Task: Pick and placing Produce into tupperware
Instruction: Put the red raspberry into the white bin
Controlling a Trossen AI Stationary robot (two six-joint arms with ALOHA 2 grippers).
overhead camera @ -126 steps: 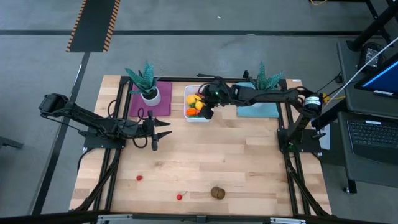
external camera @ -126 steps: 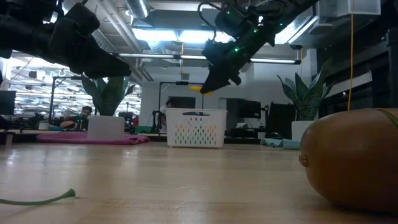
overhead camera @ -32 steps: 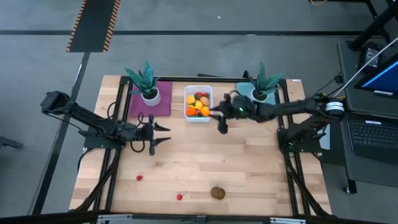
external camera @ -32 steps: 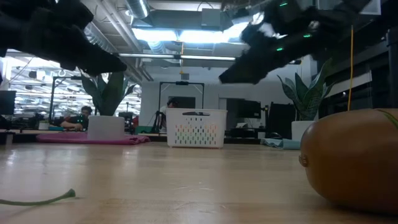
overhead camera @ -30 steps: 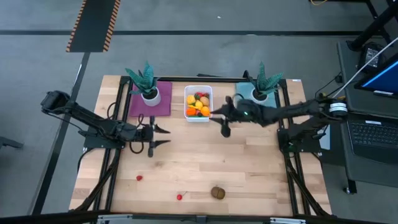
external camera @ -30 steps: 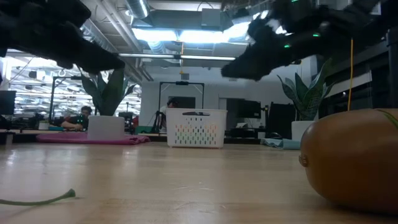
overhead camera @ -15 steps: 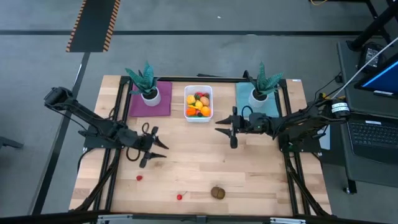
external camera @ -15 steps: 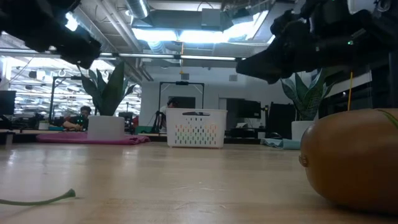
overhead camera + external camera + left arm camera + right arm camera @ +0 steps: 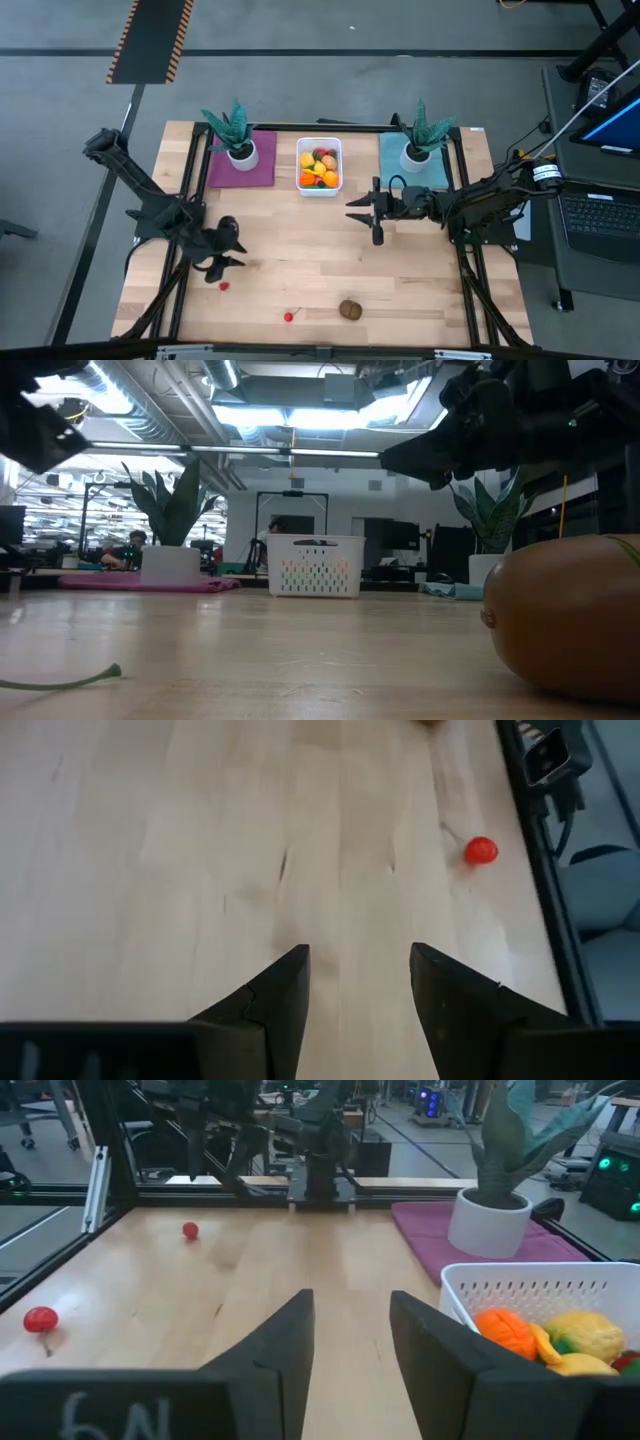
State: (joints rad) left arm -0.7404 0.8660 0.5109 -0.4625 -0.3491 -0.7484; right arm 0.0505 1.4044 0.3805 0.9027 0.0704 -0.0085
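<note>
The white tupperware (image 9: 319,165) stands at the table's far middle with several produce pieces in it. It also shows in the right wrist view (image 9: 530,1295). On the wood lie a red strawberry (image 9: 223,285), a red cherry (image 9: 288,316) and a brown kiwi (image 9: 350,309), all near the front edge. My left gripper (image 9: 224,264) hangs open, slanting down, just beyond the strawberry. In its wrist view (image 9: 360,960) only bare wood lies between the fingers, and the cherry (image 9: 481,849) is off to one side. My right gripper (image 9: 350,206) stands open and level, on the near right of the tupperware, holding nothing (image 9: 350,1315).
Two teal plants in white pots stand on a purple mat (image 9: 243,158) and a teal mat (image 9: 412,160) on either side of the tupperware. A black frame rail (image 9: 180,290) runs along the table's left side. Bare wood (image 9: 300,250) lies mid-table.
My left gripper has swung toward the table's near edge and a little to the left, turning and tipping downward until it is just beyond the strawberry. My right gripper has drawn back from the tupperware toward the near right. The left gap has not changed, but the right gripper has opened partway.
</note>
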